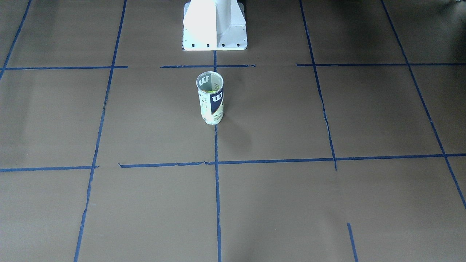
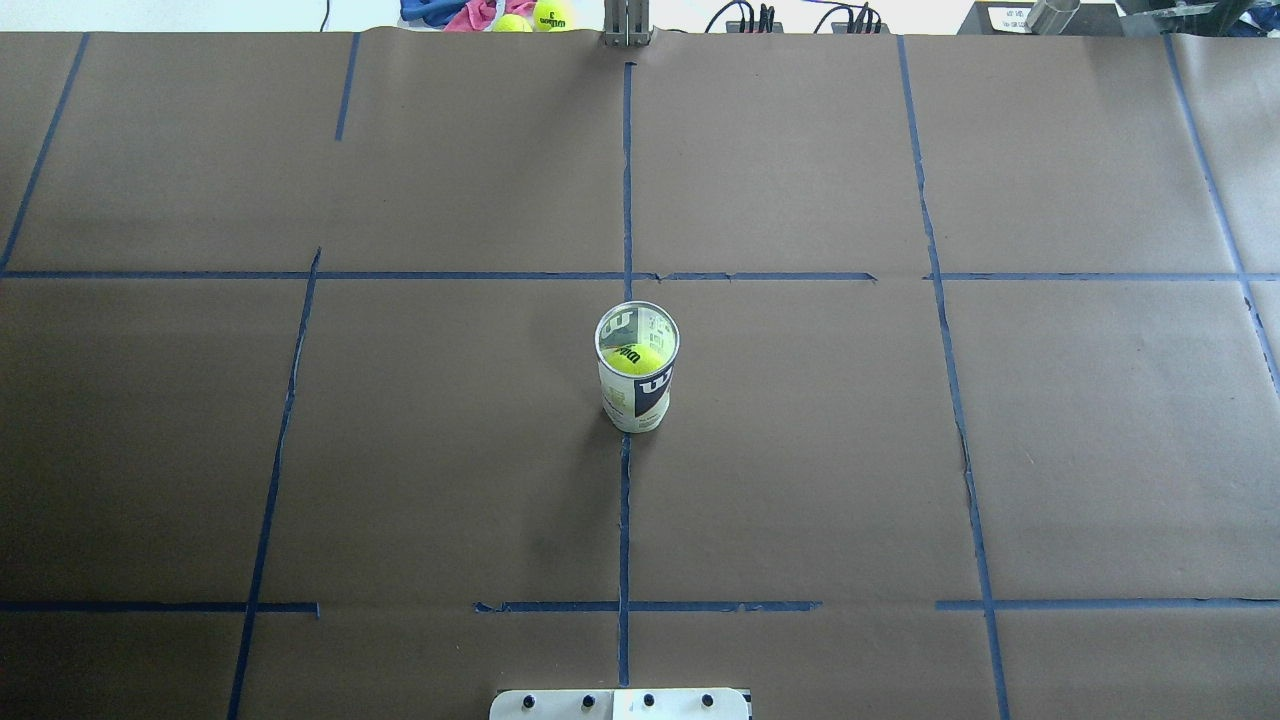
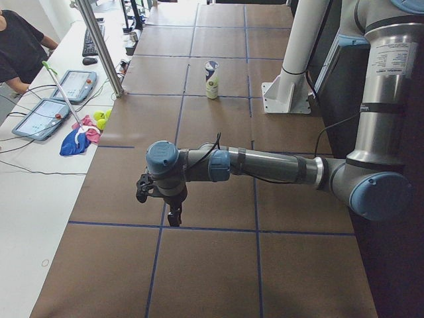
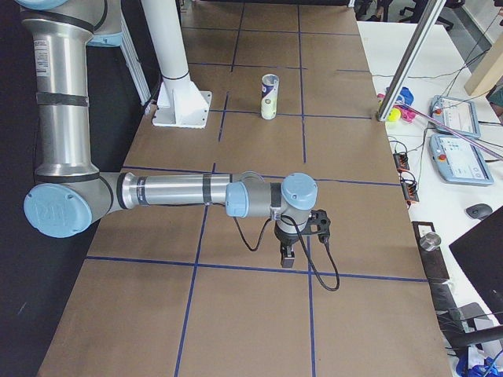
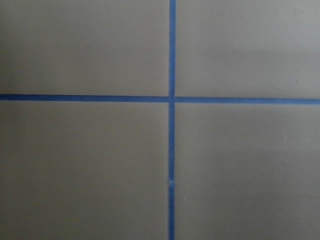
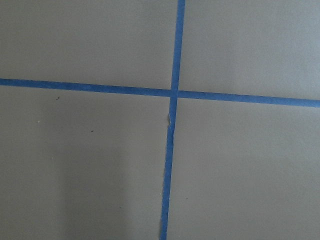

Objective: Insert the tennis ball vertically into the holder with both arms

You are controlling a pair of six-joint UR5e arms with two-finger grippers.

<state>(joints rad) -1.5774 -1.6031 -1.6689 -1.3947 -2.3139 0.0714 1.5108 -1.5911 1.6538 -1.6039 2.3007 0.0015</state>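
Note:
The holder (image 2: pixel 637 375), a clear can with a white and navy label, stands upright at the middle of the brown table. It also shows in the front view (image 1: pixel 211 103) and both side views (image 3: pixel 211 79) (image 4: pixel 269 96). The tennis ball (image 2: pixel 635 358) sits inside it, below the rim. My left gripper (image 3: pixel 173 215) hangs over the table's left end, far from the holder. My right gripper (image 4: pixel 288 258) hangs over the right end, also far from it. Both show only in the side views, so I cannot tell if they are open or shut. The wrist views show only paper and blue tape.
The white pedestal base (image 1: pixel 214 32) stands at the robot's side of the table, behind the holder. Spare tennis balls (image 2: pixel 550 15) and a cloth lie beyond the far edge. A metal post (image 3: pixel 99 46) and operator tablets (image 3: pixel 40 118) are at the far side.

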